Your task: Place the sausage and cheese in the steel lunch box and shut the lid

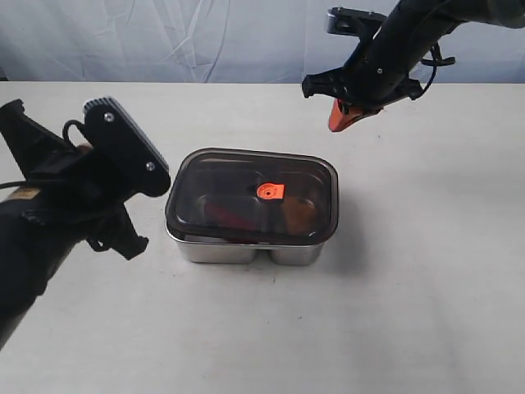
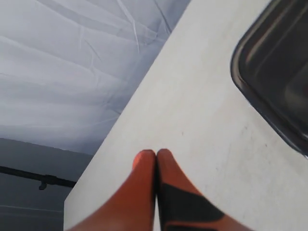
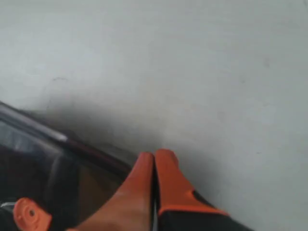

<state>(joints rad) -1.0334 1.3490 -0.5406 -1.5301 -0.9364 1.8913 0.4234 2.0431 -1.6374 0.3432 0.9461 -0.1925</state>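
The steel lunch box [image 1: 246,249] stands mid-table with the dark translucent lid [image 1: 238,176] seated on top, its orange valve tab [image 1: 269,191] at centre. Through the lid I make out the red sausage [image 1: 223,211] in the left compartment and a dim orange-brown shape, the cheese [image 1: 300,215], in the right one. My right gripper [image 1: 341,117] hangs shut and empty above the table behind the box's far right corner; its wrist view shows the lid [image 3: 43,159] and tab [image 3: 31,215] beside the gripper [image 3: 154,155]. My left gripper [image 2: 156,153] is shut and empty, left of the lid's corner [image 2: 274,62].
A pale wrinkled backdrop [image 1: 205,37] runs behind the table's far edge. Bare white tabletop [image 1: 426,271] surrounds the box. The bulky left arm [image 1: 74,189] sits close to the box's left side.
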